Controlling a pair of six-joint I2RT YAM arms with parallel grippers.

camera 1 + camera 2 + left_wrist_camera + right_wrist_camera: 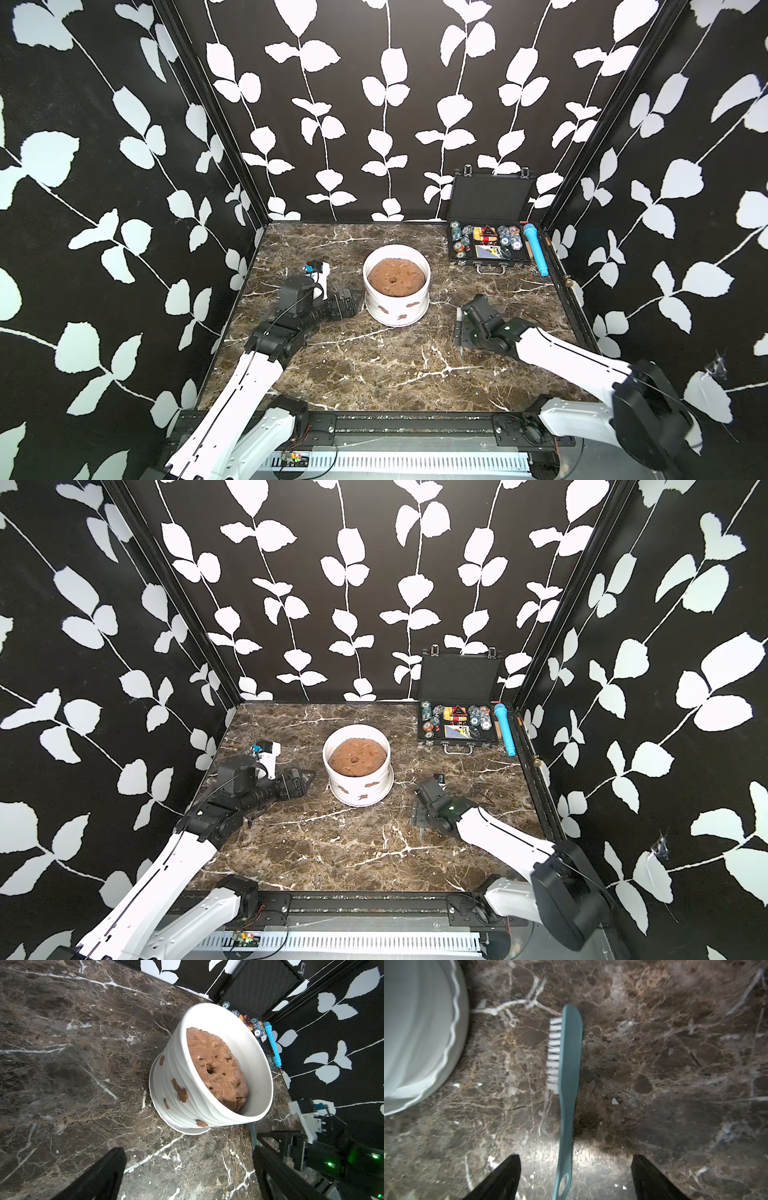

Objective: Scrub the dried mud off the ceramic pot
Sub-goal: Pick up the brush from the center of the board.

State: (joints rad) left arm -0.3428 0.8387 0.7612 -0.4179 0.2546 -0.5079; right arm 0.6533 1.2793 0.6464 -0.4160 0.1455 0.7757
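Ceramic pot (390, 311), dried mud (180, 1092) blotching its ribbed wall, stands midway on the surface (374, 365). Left hand (187, 1167) gapes beside it, empty. Right hand (575, 1156) straddles the teal brush (570, 1053) handle, fingers spread, not touching. Case chips (257, 1032) read "50" and "20".

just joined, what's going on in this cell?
The right gripper hangs over a teal brush lying on the marble table. Its jaws are open on either side of the handle and are not gripping it. The left gripper is open beside the ceramic pot, holding nothing. The dried mud blotches are on the pot's wall, and scrubbing has not begun.
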